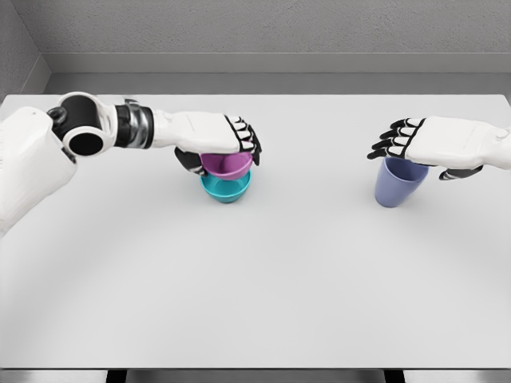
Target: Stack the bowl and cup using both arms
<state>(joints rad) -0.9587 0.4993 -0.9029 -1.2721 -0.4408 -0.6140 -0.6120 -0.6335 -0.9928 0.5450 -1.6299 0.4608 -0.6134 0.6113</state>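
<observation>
While the left hand (223, 142) clamps the purple bowl (225, 165) from above, held over the teal bowl (226, 187) at mid-table (255, 303), the right hand (427, 144) hovers over the blue cup (397, 183) at right, fingers extended across its rim, grip unclear.

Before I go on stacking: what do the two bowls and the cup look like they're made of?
Pink bowl and teal bowl: likely smooth plastic, judging by flat uniform colour, soft sheen and thin rims. Blue cup: same look, matte plastic, plain walls without glaze or reflections. It's a render, so glazed ceramic can't be ruled out.
</observation>
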